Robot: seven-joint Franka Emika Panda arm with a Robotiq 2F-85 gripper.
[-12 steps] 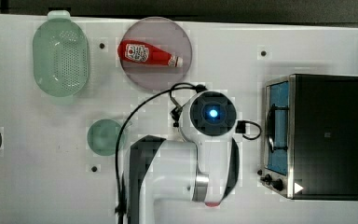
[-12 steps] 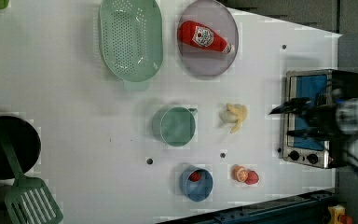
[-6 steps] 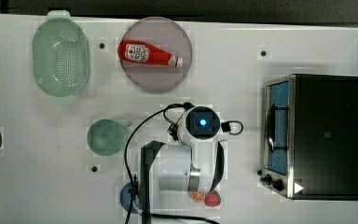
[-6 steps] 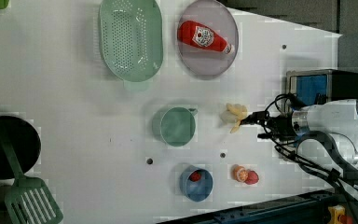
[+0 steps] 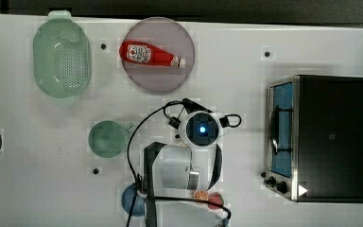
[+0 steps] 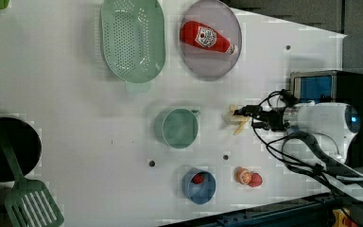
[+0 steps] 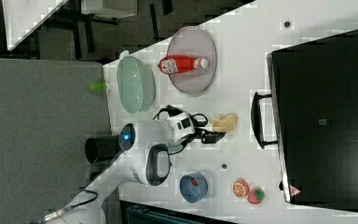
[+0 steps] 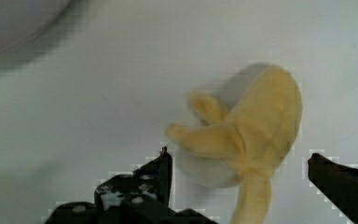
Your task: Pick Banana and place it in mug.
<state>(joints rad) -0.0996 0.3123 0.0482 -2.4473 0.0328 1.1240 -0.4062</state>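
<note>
A: Where's the pale yellow soft toy banana (image 8: 251, 140)?

B: Lying on the white desk (image 6: 75, 118), between the muted green round mug (image 6: 179, 128) and the silver toaster oven (image 6: 328, 87) in the left view. Apart from the mug.

A: Jaws?

B: The black gripper (image 8: 237, 175) is spread wide, one finger either side of the banana, nothing gripped. Wrist view shows gaps on both sides.

A: Surroundings?

B: Left view: the red ketchup bottle (image 6: 205, 38) lies on the grey round plate (image 6: 217, 66), with the pale green perforated colander (image 6: 132, 40) beside it. The blue round bowl (image 6: 199, 185) holds a red strawberry (image 6: 198, 178); the orange slice (image 6: 243, 175) is near the bowl.
</note>
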